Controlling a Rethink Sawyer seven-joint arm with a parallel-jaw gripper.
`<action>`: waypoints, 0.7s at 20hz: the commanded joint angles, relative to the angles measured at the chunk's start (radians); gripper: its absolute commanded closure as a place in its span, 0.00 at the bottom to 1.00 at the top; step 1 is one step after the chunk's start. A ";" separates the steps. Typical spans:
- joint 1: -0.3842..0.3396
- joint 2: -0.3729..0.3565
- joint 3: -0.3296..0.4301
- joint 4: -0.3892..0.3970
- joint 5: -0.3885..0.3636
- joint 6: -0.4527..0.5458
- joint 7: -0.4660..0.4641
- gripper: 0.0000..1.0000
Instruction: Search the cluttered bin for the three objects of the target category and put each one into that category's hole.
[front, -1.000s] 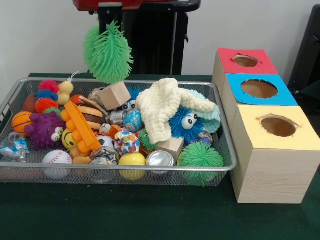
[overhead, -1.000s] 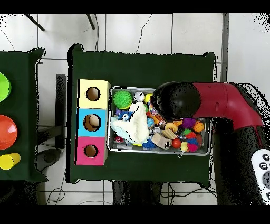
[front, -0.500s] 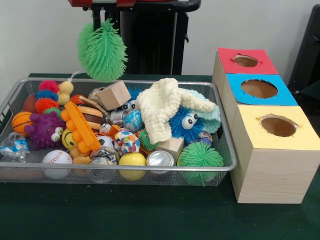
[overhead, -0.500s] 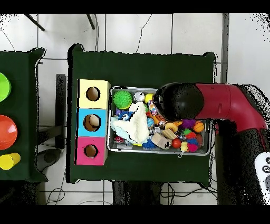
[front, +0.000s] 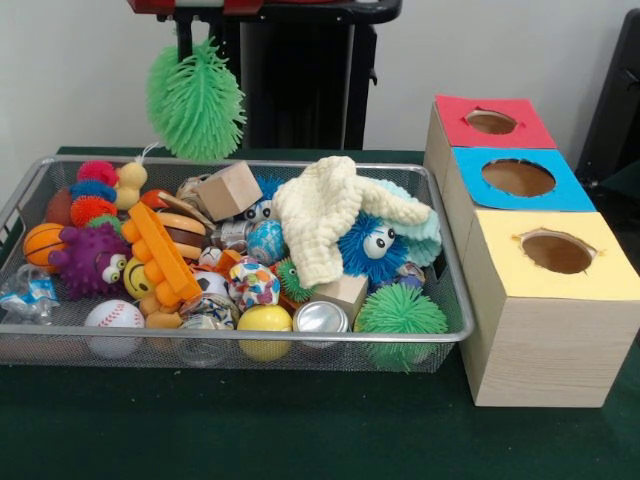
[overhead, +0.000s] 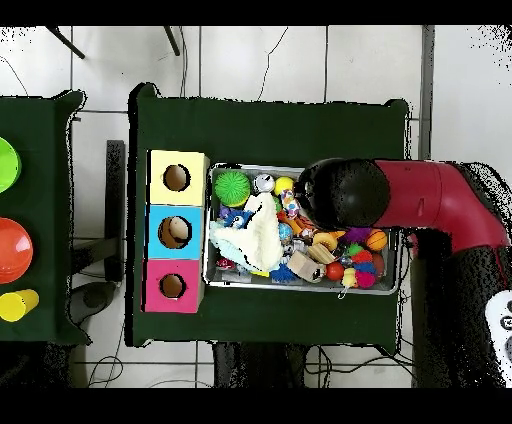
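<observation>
Green spiky toy hanging under the gripper, above the bin's back rail.

We see the gripper (front: 186, 22) only as a dark stub at the top edge of the front view, and its jaws are closed on the toy. The green spiky toy (front: 195, 100) hangs directly below it, clear of the clutter, over the wire bin (front: 240, 345) near a wooden block (front: 229, 190). A second green spiky ball (front: 400, 312) lies in the bin's near corner, beside the yellow box (front: 548, 305). From overhead, the red arm (overhead: 420, 195) covers part of the bin.
</observation>
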 joint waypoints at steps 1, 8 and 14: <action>0.000 0.003 -0.023 0.130 0.016 -0.063 0.061 1.00; 0.001 0.004 -0.027 0.136 0.018 -0.068 0.061 1.00; -0.002 0.011 -0.039 0.158 0.030 -0.096 0.093 1.00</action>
